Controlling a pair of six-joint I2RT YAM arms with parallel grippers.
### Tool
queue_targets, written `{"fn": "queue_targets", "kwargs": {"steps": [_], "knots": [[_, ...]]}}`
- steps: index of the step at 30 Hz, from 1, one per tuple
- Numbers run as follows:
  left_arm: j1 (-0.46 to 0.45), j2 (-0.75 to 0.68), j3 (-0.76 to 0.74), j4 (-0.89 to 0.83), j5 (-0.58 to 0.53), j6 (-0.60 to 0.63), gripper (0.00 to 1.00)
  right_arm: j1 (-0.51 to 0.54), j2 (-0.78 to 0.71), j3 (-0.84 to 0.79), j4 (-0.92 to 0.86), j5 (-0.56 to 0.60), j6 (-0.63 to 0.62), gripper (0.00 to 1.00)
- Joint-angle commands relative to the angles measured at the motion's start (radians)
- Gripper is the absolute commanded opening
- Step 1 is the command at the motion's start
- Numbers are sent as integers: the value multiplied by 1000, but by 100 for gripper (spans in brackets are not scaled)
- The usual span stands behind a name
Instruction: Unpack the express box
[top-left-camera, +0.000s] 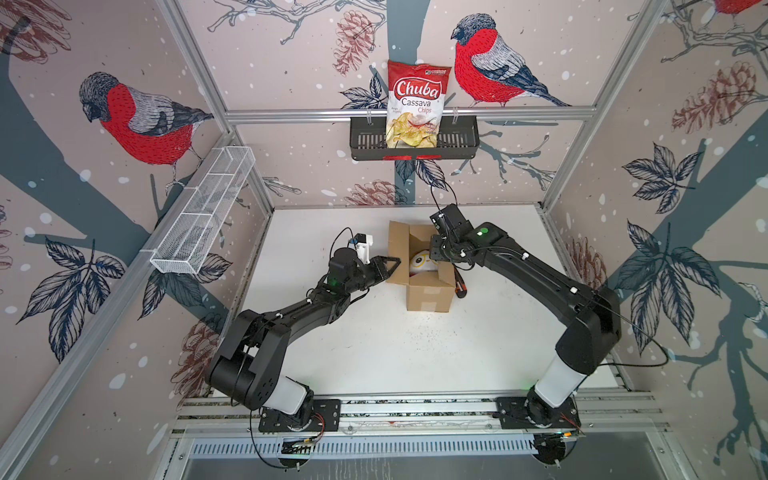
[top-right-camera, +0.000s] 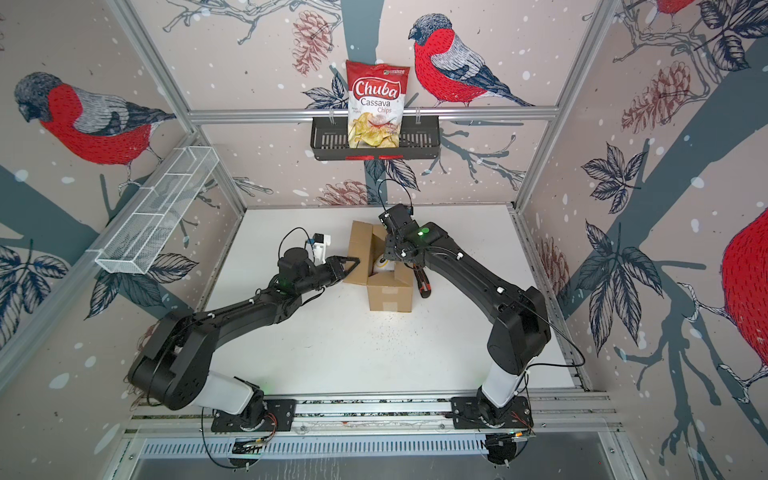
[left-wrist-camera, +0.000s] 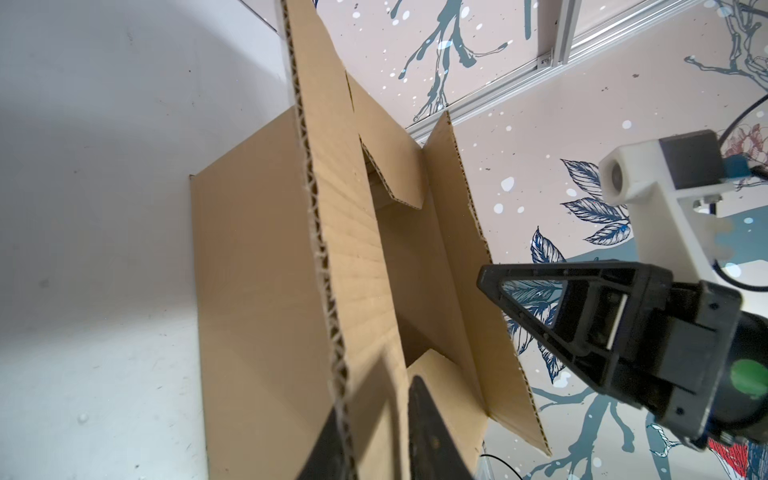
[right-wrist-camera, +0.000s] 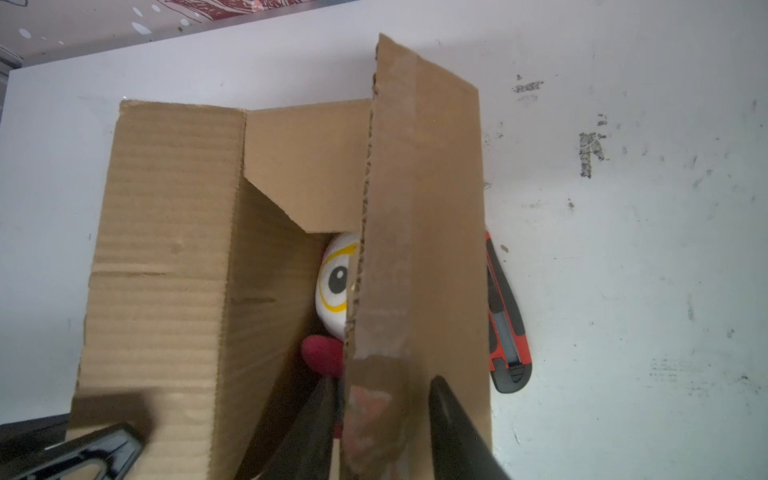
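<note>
Standing mouth-up, express box (top-left-camera: 430, 295), long axis toward back wall (top-left-camera: 291, 174)

A: Box (top-left-camera: 430, 293) position?
B: Middle of the table (top-left-camera: 374, 353), toward the back. Toy (top-left-camera: 420, 264) inside; knife (top-left-camera: 460, 286) on the table just right of it.
A: Grippers?
B: Left gripper (top-left-camera: 395, 262) at the left flap (top-left-camera: 397, 245), right gripper (right-wrist-camera: 382, 386) at the right flap (right-wrist-camera: 424, 208); each flap between the fingers.
A: Walls?
B: Basket (top-left-camera: 457, 141) on back wall, bag (top-left-camera: 417, 99) in it; rack (top-left-camera: 203, 224) on left wall.
</note>
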Motion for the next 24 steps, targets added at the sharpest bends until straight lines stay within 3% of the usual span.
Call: {"fn": "queue_targets", "kwargs": {"steps": [1, 5, 12, 24], "knots": [[-1, -17, -8, 49, -22, 14, 18, 3, -3, 22, -45, 61, 3, 36], [1, -31, -18, 47, -46, 20, 11, 2, -2, 37, -101, 117, 10, 36], [0, -66, -33, 37, -77, 22, 9, -1, 5, 47, -173, 173, 16, 37], [1, -236, -102, -88, -192, 59, 8, -24, -52, -1, -135, 126, -2, 38]]}}
